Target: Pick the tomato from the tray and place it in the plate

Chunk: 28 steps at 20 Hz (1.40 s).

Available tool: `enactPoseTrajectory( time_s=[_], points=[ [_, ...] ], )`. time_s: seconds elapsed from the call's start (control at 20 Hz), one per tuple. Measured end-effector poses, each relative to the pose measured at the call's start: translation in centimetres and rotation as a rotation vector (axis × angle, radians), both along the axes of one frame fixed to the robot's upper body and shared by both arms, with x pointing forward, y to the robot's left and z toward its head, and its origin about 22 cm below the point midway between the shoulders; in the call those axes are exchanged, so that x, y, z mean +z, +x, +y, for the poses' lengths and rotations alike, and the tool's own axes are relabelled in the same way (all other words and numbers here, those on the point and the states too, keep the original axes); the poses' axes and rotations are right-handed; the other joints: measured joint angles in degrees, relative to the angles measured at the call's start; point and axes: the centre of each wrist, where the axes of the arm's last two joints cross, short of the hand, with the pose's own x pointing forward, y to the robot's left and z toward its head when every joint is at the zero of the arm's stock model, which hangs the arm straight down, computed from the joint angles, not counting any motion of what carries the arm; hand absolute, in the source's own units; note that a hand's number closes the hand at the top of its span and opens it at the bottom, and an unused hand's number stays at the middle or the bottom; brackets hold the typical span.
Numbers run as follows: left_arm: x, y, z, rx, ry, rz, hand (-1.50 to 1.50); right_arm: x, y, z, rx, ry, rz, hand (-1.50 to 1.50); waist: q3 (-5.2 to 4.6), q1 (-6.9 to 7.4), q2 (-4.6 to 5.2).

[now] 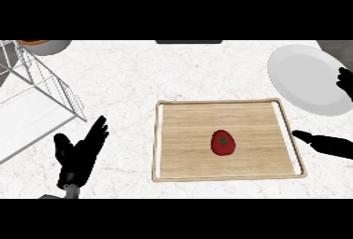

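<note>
Tomato (223,142) lies on the wooden tray (207,112), about at its centre, untouched. White plate (303,79) sits beyond the tray's far right corner, on the marble counter (138,70). Right hand (332,146) at the view's right edge, spread wide: thumb just beside the tray's right rim, fingers over the plate's edge. Left hand (79,154) rests open left of the tray, fingers up. Wire rack (48,79) far left

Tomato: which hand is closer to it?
Right. The right hand is just past the right edge of the tray, level with the tomato; the left hand rests open farther off, left of the tray.
</note>
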Motion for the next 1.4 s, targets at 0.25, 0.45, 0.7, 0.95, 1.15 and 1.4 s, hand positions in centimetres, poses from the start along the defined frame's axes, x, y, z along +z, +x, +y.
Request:
enactPoseTrajectory(
  time_s=[0.25,0.45,0.7,0.95,1.15,1.4],
  points=[
    [-0.2,0.2,-0.6,0.003,-0.001,-0.002,0.0,2.2,-0.9,1.2,0.099,-0.194,0.209,-1.5,0.0,0.13,-0.03],
    [-0.4,0.4,-0.8,-0.008,-0.005,-0.014,0.0,4.3,-1.1,3.6,0.132,-0.297,0.318,-1.5,0.08,0.46,-0.04],
    [0.1,0.9,-0.7,-0.008,-0.005,0.0,0.0,4.3,-1.2,7.5,0.134,-0.374,0.422,-1.5,0.07,0.79,0.08],
    [-0.3,0.6,-0.6,-0.011,-0.007,-0.006,0.0,3.3,-0.9,11.0,0.113,-0.425,0.468,-1.5,0.13,0.76,0.07],
    [0.0,0.3,-0.7,-0.016,-0.007,-0.004,0.0,2.1,-0.6,13.3,0.106,-0.446,0.527,-1.5,0.13,0.79,0.07],
    [0.1,-0.1,-0.6,-0.014,-0.006,-0.001,0.0,0.2,-0.3,15.7,0.141,-0.443,0.588,-1.5,0.1,0.68,0.12]
  ],
)
